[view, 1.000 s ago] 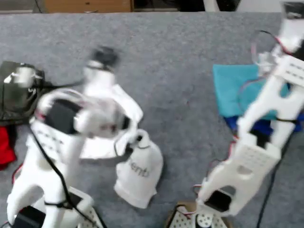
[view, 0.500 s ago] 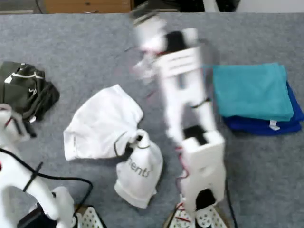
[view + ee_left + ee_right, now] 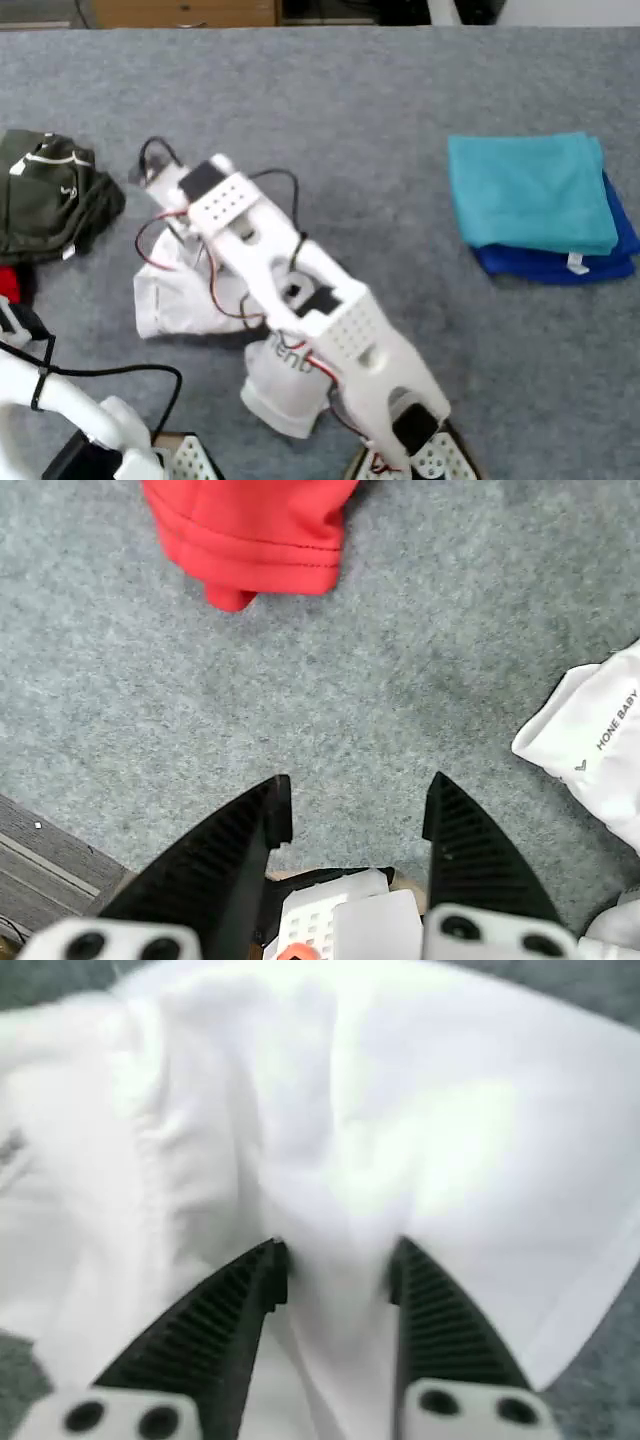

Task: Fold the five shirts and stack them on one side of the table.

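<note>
The lettered white shirt (crumpled, one of five) is bunching between the parted fingers of the right gripper, the left gripper gaping empty beside it, red shirt and dark shirt leftward, teal shirt atop blue shirt rightward.

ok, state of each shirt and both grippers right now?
white shirt, crumpled, unfolded, mid-table
teal shirt, folded, on top of the stack
blue shirt, folded, under the teal one
dark shirt, bunched up, unfolded
red shirt, loose, not in the stack
left gripper, open, holding nothing, over bare table
right gripper, open, fingers astride a ridge of the white shirt
</note>
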You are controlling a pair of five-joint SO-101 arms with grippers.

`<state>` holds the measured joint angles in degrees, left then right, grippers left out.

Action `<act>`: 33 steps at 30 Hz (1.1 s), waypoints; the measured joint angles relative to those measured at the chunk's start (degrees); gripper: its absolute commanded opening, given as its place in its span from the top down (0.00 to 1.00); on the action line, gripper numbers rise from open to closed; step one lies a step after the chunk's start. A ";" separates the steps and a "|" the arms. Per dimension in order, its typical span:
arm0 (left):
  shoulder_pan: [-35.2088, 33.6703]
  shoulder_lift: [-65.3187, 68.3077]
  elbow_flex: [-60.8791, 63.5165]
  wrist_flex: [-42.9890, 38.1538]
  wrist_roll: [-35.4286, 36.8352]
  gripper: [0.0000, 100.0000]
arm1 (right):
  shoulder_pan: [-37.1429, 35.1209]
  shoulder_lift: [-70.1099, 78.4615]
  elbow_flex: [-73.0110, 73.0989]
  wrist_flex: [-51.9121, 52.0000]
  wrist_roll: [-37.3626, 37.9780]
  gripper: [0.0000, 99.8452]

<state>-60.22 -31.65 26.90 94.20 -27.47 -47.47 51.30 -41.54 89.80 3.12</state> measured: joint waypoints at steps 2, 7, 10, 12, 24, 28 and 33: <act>-0.09 0.00 0.18 0.00 0.00 0.78 | 0.53 2.02 -2.20 0.18 0.00 0.99; -0.09 0.00 0.18 0.00 -0.09 0.78 | 0.88 4.66 -11.25 7.47 0.00 1.00; -0.09 0.00 0.18 0.00 -0.09 0.78 | 0.97 4.57 -19.69 11.16 0.00 1.00; -0.09 0.00 0.18 0.00 -0.09 0.78 | 0.97 3.25 -24.88 11.34 0.00 1.00; -0.09 0.00 0.18 0.00 -0.09 0.78 | -1.85 -15.65 -51.08 10.99 0.26 1.00; -0.09 0.00 0.18 0.00 -0.09 0.78 | -1.58 -20.48 -51.43 10.99 0.26 1.00; -0.09 0.00 0.18 0.00 -0.09 0.78 | 5.10 -21.36 -50.55 11.78 0.26 1.00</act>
<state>-60.31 -31.65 27.08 94.20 -27.56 -42.37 29.93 -92.09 101.58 3.38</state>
